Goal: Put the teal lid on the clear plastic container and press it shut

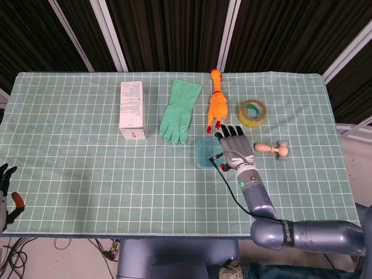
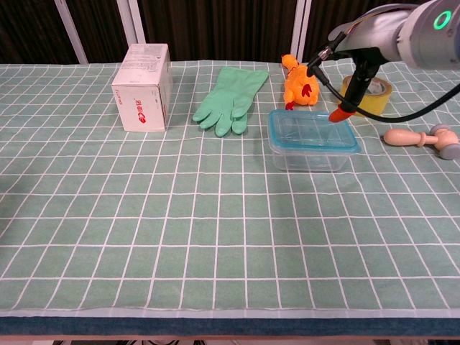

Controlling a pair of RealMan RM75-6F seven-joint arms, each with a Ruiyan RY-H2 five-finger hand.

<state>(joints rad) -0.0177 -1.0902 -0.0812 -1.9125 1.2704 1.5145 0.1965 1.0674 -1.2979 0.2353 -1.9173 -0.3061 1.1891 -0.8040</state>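
While the teal lid (image 2: 313,133) is sitting on the clear container (image 2: 310,154), the right hand (image 1: 235,145) is hovering above its right edge, fingers (image 2: 337,113) spread, gripping nothing. Rubber chicken (image 2: 299,83) and tape roll (image 2: 371,95) are lying beyond the fingertips. Left hand (image 1: 6,186) is idling far off, holding nothing.

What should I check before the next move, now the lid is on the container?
1. Teal lid sits on the clear container, level all round in the chest view: ok.
2. Lid snapped shut on every edge: cannot tell.
3. Right hand off the lid, raised above its far right corner, fingers spread, holding nothing: ok.
4. Rubber chicken and tape roll lie behind the container, apart from it: ok.
5. Left hand at the table's near left edge, far from the work: ok.
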